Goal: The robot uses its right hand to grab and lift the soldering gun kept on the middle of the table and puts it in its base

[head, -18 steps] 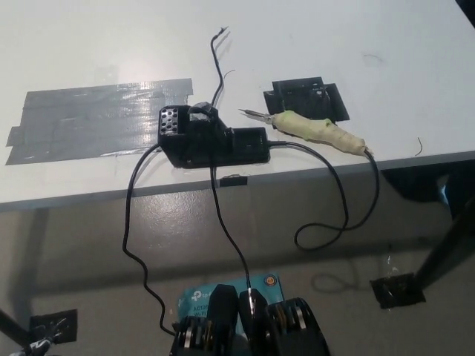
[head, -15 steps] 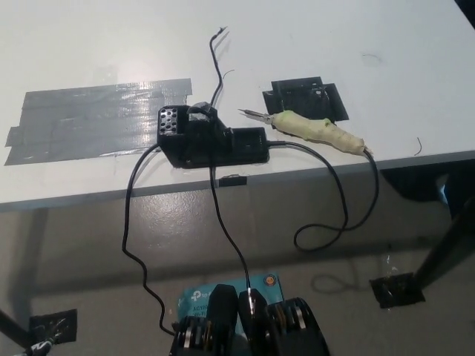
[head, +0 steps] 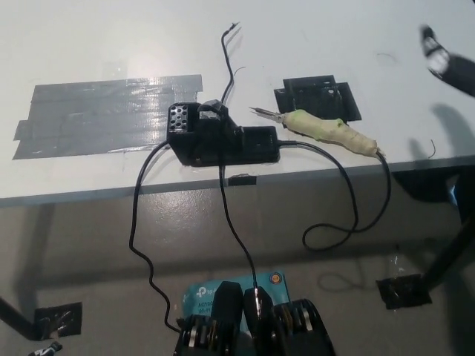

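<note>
Down low, on the grey floor, a square of black tape (head: 404, 291) is stuck at the right, and another bit of black tape (head: 56, 319) at the left. A blue box (head: 223, 295) sits on the floor near the bottom middle.

Thin black wires (head: 141, 245) hang down from the front edge of the white worktop (head: 89, 37). One wire makes a loop (head: 338, 230) under the edge at the right.

Near the front edge of the worktop sits the black base (head: 223, 139). It has a small block with holes at its left end. Just right of the base lies the soldering gun (head: 326, 130). It lies flat on the worktop, near the middle, and is not in the base. Its handle is wrapped in something pale yellow. Its thin metal tip points left, close to the top right part of the base. A wire comes out of its right end and drops over the edge.

Left of the base, wide strips of grey tape (head: 104, 115) are stuck flat on the worktop. Behind the soldering gun is a patch of black tape (head: 319, 98). A thin wire (head: 226, 52) runs from the base toward the far side.

At the far right top, the black right hand (head: 445, 63) is above the worktop, well apart from the soldering gun. It looks blurry and is cut off by the picture's edge, so I cannot tell if its fingers are wide or closed. It holds nothing that I can see.
</note>
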